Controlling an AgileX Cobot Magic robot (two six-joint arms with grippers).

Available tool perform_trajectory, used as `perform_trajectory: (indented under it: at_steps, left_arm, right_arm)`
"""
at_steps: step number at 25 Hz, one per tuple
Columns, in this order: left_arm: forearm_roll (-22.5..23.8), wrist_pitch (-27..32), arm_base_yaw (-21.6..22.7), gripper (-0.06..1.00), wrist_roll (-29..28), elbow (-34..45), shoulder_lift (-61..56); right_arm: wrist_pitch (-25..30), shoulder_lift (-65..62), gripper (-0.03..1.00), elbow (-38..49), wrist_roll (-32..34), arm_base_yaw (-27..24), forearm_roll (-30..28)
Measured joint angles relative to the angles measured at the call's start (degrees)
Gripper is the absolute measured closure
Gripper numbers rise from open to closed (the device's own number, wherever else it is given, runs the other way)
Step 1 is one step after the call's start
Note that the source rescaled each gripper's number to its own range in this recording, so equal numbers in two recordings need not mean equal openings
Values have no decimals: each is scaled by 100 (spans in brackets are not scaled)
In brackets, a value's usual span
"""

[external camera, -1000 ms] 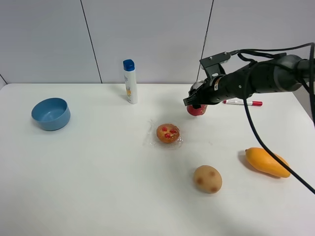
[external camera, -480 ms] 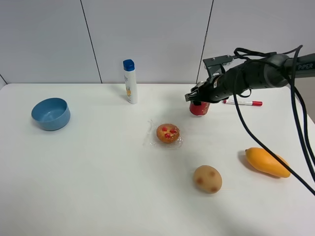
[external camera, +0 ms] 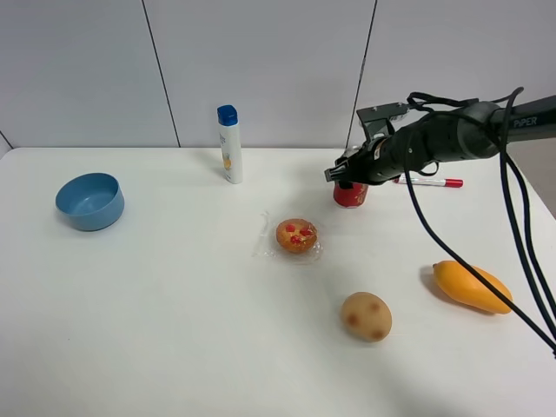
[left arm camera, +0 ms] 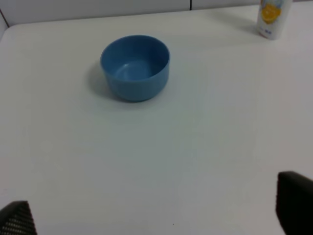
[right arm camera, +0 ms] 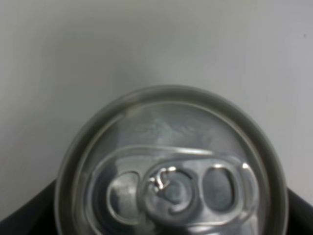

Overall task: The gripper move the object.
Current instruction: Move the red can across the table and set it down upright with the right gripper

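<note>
At the far side of the table [external camera: 174, 330], just beside the red pen [external camera: 427, 182], you now have the object [external camera: 351, 195] standing upright on the surface, where a second ago it hung tilted under the gripper [external camera: 348, 175]. The jaws flank its silver top; whether they pinch it, you cannot tell. The set-down looks nearly finished.

The exterior high camera looks down across the whole white table [external camera: 174, 347] toward the grey wall panels [external camera: 261, 69]. The left wrist camera views the table's left part obliquely at middle range, taking in the blue bowl [left arm camera: 135, 67] and bottle [left arm camera: 270, 17] (both shared with the high view). The right wrist camera looks straight down, very close, onto the can [right arm camera: 171, 181].
</note>
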Motion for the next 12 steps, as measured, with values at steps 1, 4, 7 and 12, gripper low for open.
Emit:
perform_trajectory:
  at_steps: [1, 4, 7, 12]
  left_arm:
    - [0, 0, 0, -6, 0, 0, 0]
    - [0, 0, 0, -6, 0, 0, 0]
    - [0, 0, 0, -6, 0, 0, 0]
    - [0, 0, 0, -6, 0, 0, 0]
  right_arm:
    - [0, 5, 96, 0, 0, 0, 0]
    - [0, -6, 96, 0, 0, 0, 0]
    - [90, -48, 88, 0, 0, 0, 0]
    - [203, -187, 7, 0, 0, 0, 1]
